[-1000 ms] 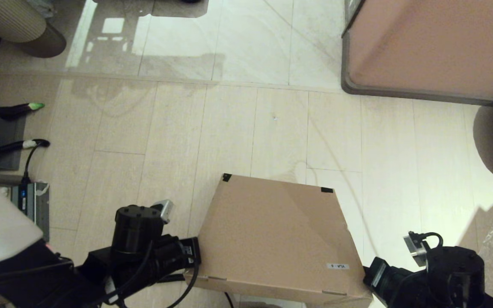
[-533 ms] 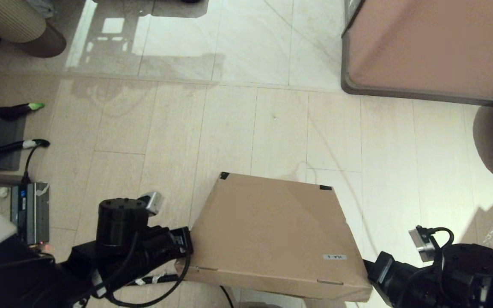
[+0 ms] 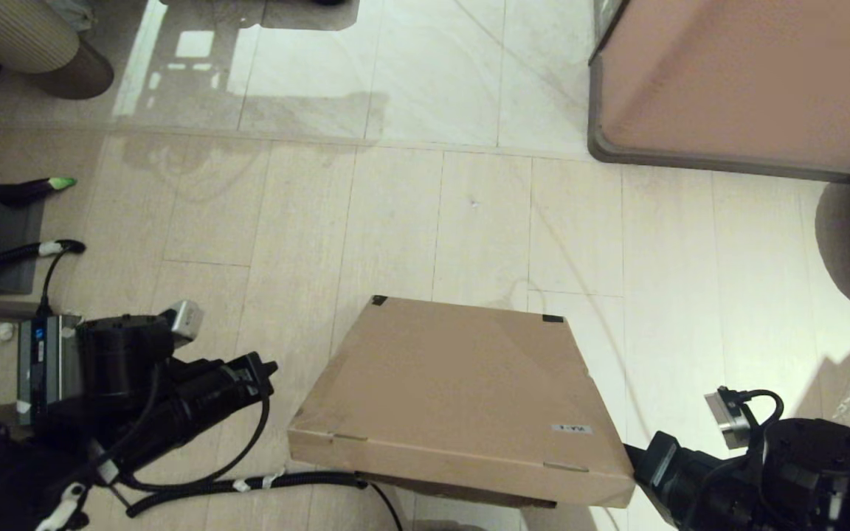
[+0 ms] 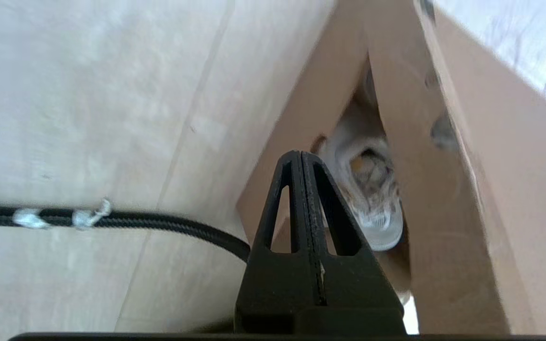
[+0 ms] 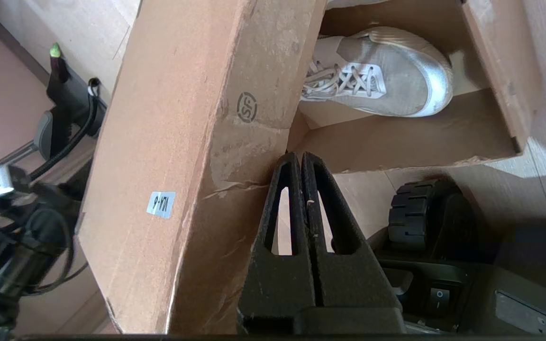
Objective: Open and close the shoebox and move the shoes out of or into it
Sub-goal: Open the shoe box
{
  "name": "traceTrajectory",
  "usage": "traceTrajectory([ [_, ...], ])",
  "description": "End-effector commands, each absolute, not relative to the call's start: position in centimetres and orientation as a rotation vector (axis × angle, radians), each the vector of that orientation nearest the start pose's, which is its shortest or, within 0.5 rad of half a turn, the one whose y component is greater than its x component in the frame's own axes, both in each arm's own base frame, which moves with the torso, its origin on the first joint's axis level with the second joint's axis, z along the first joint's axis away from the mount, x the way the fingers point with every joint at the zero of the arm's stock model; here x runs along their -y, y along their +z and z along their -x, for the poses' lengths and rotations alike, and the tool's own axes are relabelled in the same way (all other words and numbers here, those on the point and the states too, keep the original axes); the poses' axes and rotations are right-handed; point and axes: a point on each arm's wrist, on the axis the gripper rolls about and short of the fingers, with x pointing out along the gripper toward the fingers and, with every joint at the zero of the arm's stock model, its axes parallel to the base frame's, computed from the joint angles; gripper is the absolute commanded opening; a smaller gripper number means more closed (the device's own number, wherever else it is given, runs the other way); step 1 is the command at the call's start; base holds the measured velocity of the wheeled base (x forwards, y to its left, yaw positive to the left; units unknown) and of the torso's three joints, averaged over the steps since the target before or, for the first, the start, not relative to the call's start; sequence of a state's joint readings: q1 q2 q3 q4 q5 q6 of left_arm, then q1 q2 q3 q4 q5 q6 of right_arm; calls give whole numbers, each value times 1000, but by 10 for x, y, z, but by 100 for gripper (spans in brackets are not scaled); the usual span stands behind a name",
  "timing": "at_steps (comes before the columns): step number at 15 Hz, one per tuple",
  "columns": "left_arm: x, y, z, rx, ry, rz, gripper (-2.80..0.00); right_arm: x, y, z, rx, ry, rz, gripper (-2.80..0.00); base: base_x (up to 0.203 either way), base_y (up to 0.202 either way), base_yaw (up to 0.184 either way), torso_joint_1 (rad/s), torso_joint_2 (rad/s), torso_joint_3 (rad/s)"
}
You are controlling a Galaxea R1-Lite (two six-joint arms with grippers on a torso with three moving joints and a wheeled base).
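The brown cardboard shoebox (image 3: 454, 391) stands on the floor in front of me, its hinged lid (image 5: 168, 118) lifted at the near edge. A white label (image 3: 571, 428) sits near the lid's right front corner. Through the gap I see a light-grey mesh sneaker (image 5: 377, 80) lying in the box; it also shows blurred in the left wrist view (image 4: 372, 199). My right gripper (image 5: 300, 155) is shut and empty, its tip against the lid's raised front flap at the right front corner. My left gripper (image 3: 271, 366) is shut and empty, apart from the box's left side.
A large pinkish-brown cabinet (image 3: 750, 81) with a dark rim stands at the far right. A black cable (image 3: 248, 484) runs over the floor under the box's left front corner. A power unit (image 3: 49, 354) lies at the left. The base wheel (image 5: 415, 208) is close below the right gripper.
My left arm has drawn back to the left, away from the box's side. The lid's near edge has risen and swung a little leftward. The right gripper stays at the right front corner.
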State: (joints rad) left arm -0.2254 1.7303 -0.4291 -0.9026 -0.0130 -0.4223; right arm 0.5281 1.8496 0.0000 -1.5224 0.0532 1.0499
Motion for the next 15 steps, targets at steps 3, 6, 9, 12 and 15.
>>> traceTrajectory([
  [3,39,117,-239,-401,-93,391,-280,-104,69,-175,-573,374,-909,-280,0,0,0,0,0,0],
  [6,36,114,-229,-414,-82,393,-280,-105,76,-175,-546,423,-889,-280,0,0,0,0,0,0],
  [9,35,115,-229,-410,-79,394,-280,-103,89,-172,-500,481,-891,-280,0,0,0,0,0,0],
  [12,35,113,-229,-417,-77,393,-280,-101,99,-168,-451,510,-900,-280,0,0,0,0,0,0],
  [15,35,113,-229,-418,-76,393,-280,-100,107,-171,-402,518,-913,-280,0,0,0,0,0,0],
])
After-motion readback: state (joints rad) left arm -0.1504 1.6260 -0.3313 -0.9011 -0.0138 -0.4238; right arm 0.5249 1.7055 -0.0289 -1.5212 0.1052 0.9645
